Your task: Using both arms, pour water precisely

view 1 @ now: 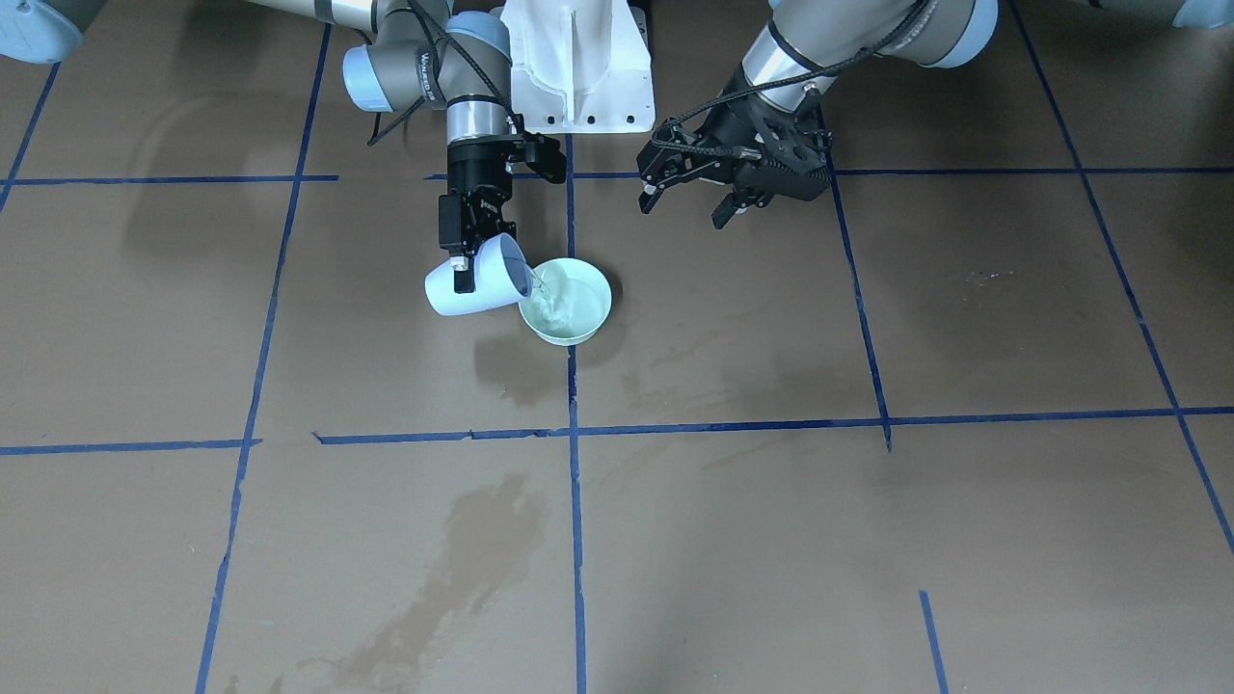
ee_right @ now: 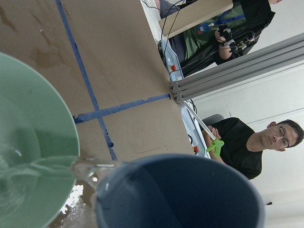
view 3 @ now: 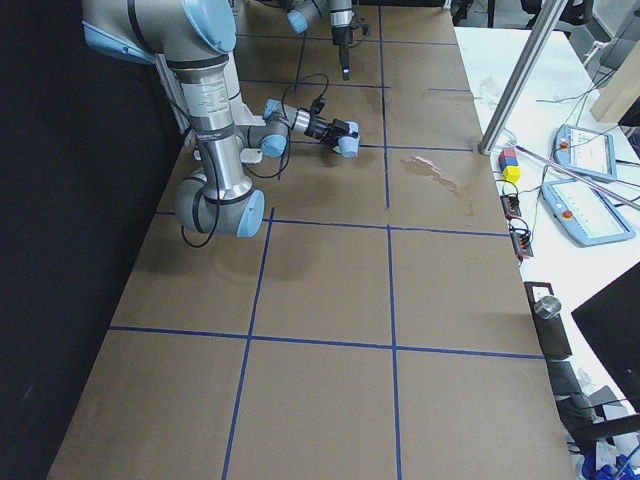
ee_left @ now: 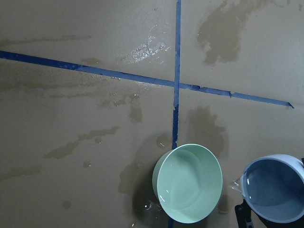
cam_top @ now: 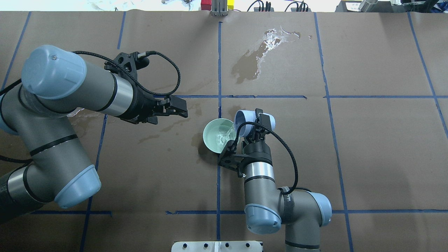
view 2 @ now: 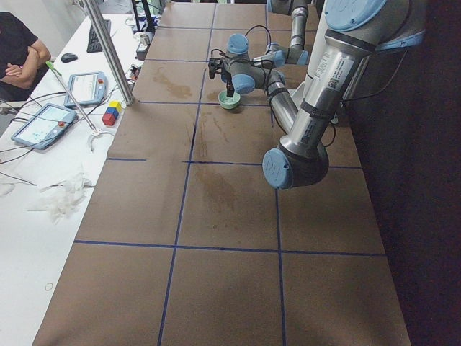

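Clear water [view 1: 542, 285] runs in a thin stream from the tilted pale-blue cup [view 1: 445, 295] into the mint-green bowl [view 1: 590, 323] and pools at the bottom. The cup's lip sits just beside the bowl's rim. Right claw [view 1: 470, 262] is clenched on the cup's wall, with the water just below it. Left claw [view 1: 683, 210] hovers released, fingers spread, near the bowl but apart from it. Around them, the brown bench [view 1: 964, 540] shows blue tape [view 1: 576, 501] and dark stains [view 1: 472, 549].
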